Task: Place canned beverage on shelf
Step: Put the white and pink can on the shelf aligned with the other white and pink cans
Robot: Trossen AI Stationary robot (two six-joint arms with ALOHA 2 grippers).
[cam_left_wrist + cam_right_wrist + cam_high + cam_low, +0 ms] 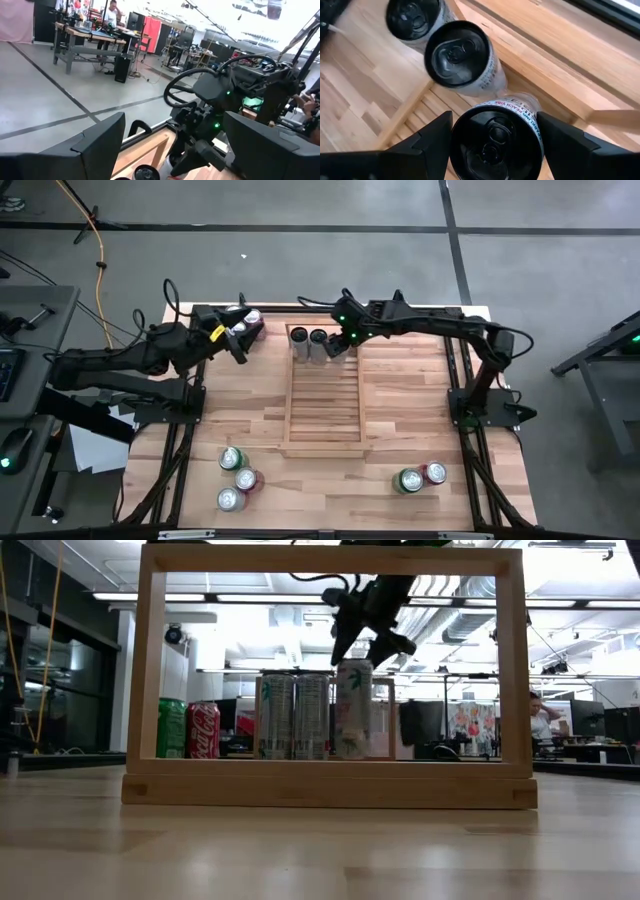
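Note:
The shelf [322,420] is a light-wood slatted rack lying in the middle of the table. Two silver cans [298,338] [318,338] stand upright on its far end. Beside them is a third, white can [353,715], with my right gripper [368,640] shut on its top. In the high view the gripper [340,343] covers most of this can. My left gripper [240,345] hangs open at the far left of the table, pointing level, with nothing between its fingers [100,145]. My right gripper pinches the white can near its top rim [495,112] between its two fingers [427,142], one on each side. It comes slanting down from above. The can stands upright with its top a little higher than the neighbouring cans' tops. I cannot tell whether it rests on the slats.
A green can [172,728] and a red can [204,730] stand at the far left, by my left gripper. Three cans [238,479] sit near the front left and two [420,477] near the front right. The shelf's near slats [322,405] are bare.

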